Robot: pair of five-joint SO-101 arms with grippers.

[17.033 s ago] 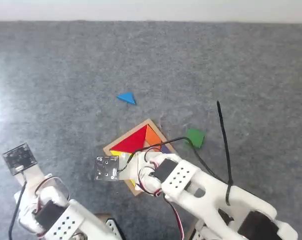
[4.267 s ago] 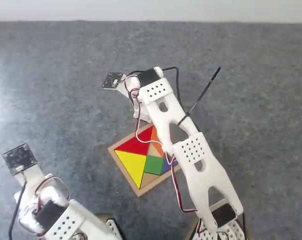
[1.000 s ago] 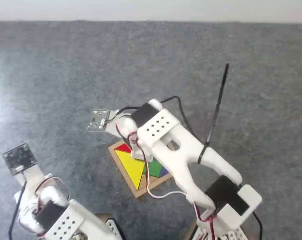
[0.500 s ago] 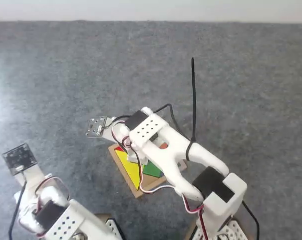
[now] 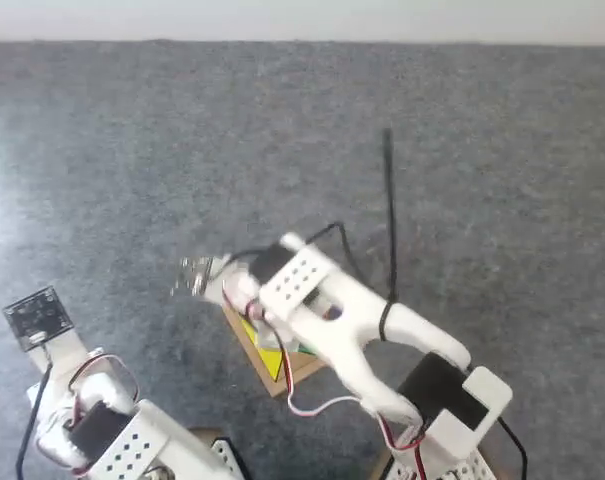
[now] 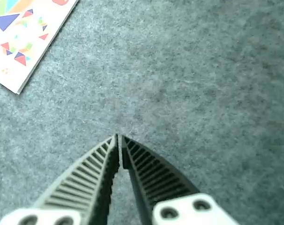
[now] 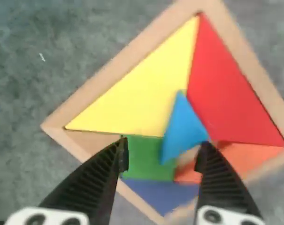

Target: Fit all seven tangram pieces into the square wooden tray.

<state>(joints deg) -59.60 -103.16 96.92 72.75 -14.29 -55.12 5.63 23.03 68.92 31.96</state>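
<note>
Two jaws of your right gripper [image 7: 163, 143] stand apart, gripping nothing | blue triangle [image 7: 181, 124] lies between them in the square wooden tray [image 7: 132, 56], against yellow triangle [image 7: 146, 98] and red triangle [image 7: 226, 98] | your left gripper [image 6: 119, 137] pressed closed, empty, above grey mat [image 6: 203, 84] near printed card [image 6: 24, 28]

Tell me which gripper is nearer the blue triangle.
Right. The right gripper hangs open over the blue triangle in the wooden tray; the left gripper sits shut over carpet, away from it.

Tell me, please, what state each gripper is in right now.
Left gripper: closed, empty.
Right gripper: open above the tray, holding nothing.
</note>
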